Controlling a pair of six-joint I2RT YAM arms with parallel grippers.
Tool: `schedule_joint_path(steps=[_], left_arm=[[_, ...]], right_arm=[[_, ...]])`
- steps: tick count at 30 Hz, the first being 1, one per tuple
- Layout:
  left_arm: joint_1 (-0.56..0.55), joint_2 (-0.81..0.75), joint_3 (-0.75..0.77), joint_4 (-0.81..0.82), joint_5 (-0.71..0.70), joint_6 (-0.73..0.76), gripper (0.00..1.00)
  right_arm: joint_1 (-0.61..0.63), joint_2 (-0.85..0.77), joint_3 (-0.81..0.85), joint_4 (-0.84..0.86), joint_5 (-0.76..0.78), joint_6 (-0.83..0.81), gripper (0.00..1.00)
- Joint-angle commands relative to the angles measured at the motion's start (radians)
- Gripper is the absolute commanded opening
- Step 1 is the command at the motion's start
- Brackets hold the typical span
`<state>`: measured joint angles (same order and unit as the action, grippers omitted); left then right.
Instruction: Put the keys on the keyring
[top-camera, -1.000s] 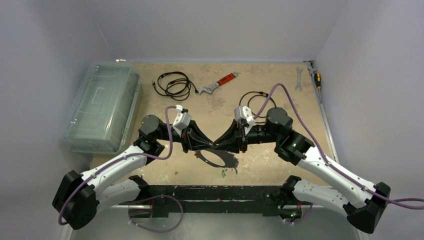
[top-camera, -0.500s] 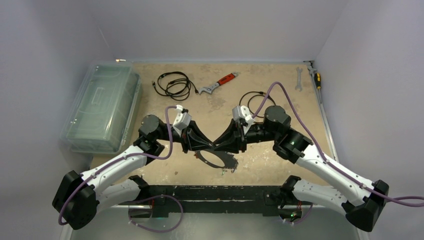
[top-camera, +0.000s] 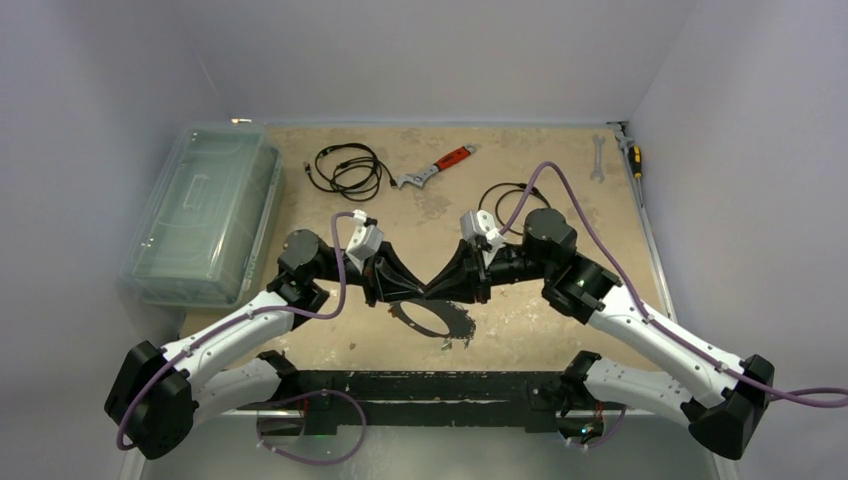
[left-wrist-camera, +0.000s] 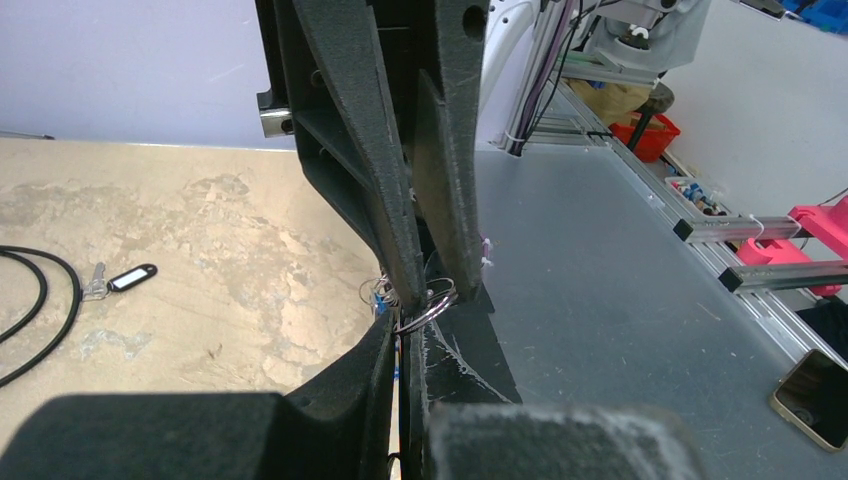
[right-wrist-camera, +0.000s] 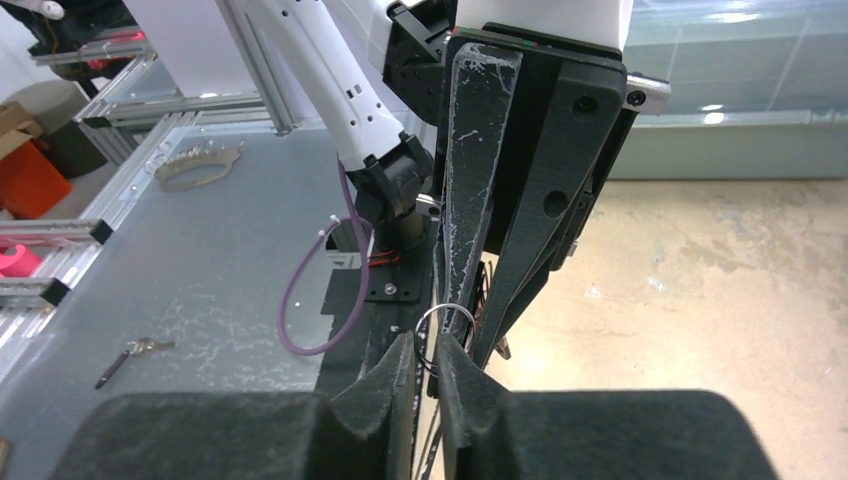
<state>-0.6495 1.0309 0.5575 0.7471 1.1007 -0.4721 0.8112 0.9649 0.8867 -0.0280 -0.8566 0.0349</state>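
My two grippers meet tip to tip above the table's front middle. The left gripper (top-camera: 424, 293) (left-wrist-camera: 408, 322) is shut on a small silver wire ring (left-wrist-camera: 432, 312) (right-wrist-camera: 445, 304). My right gripper (top-camera: 435, 292) (right-wrist-camera: 428, 340) faces it with its jaws a narrow gap apart, and the ring's lower arc sits in that gap. The large dark keyring (top-camera: 462, 323) shows just below the tips; I cannot tell whether it hangs or lies. Small keys (top-camera: 448, 346) lie by its near edge. A blue bit (left-wrist-camera: 380, 298) shows beside the left fingertips. A dark-tagged key (left-wrist-camera: 125, 278) lies on the table.
A clear plastic box (top-camera: 205, 215) stands at the left. Behind the arms lie a coiled black cable (top-camera: 345, 168), a red-handled wrench (top-camera: 438, 167), a second cable (top-camera: 508, 195), a spanner (top-camera: 598, 158) and a screwdriver (top-camera: 632, 155).
The right arm has slid a little to the left, pushing its fingers closer onto the left gripper's tips. The left arm has not moved.
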Motion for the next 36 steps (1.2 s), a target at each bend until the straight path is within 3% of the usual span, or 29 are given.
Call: schedule_joint_path(steps=[1, 2, 5, 11, 16, 19, 27, 36], left_arm=[[-0.001, -0.017, 0.004, 0.059, -0.014, -0.007, 0.00], [0.000, -0.018, 0.005, 0.055, -0.015, -0.004, 0.00], [-0.001, -0.028, 0.016, 0.001, -0.026, 0.032, 0.00], [-0.001, -0.064, 0.067, -0.261, -0.099, 0.237, 0.00], [-0.001, -0.085, 0.072, -0.305, -0.143, 0.264, 0.38], [0.000, -0.095, 0.071, -0.330, -0.160, 0.284, 0.44], [0.000, -0.099, 0.095, -0.449, -0.196, 0.385, 0.41], [0.000, -0.116, 0.083, -0.410, -0.235, 0.393, 0.36]], right_arm=[[0.002, 0.010, 0.038, 0.007, -0.028, -0.007, 0.08], [0.002, 0.012, 0.039, 0.007, -0.024, -0.001, 0.00], [0.002, 0.011, 0.042, 0.005, 0.001, 0.023, 0.00], [0.002, 0.000, 0.060, -0.032, 0.085, 0.078, 0.00], [0.002, -0.002, 0.046, -0.009, 0.088, 0.158, 0.00], [0.002, -0.005, 0.046, -0.001, 0.100, 0.199, 0.00], [0.000, 0.000, 0.087, -0.032, 0.202, 0.330, 0.00], [-0.001, 0.057, 0.158, -0.128, 0.316, 0.475, 0.00]])
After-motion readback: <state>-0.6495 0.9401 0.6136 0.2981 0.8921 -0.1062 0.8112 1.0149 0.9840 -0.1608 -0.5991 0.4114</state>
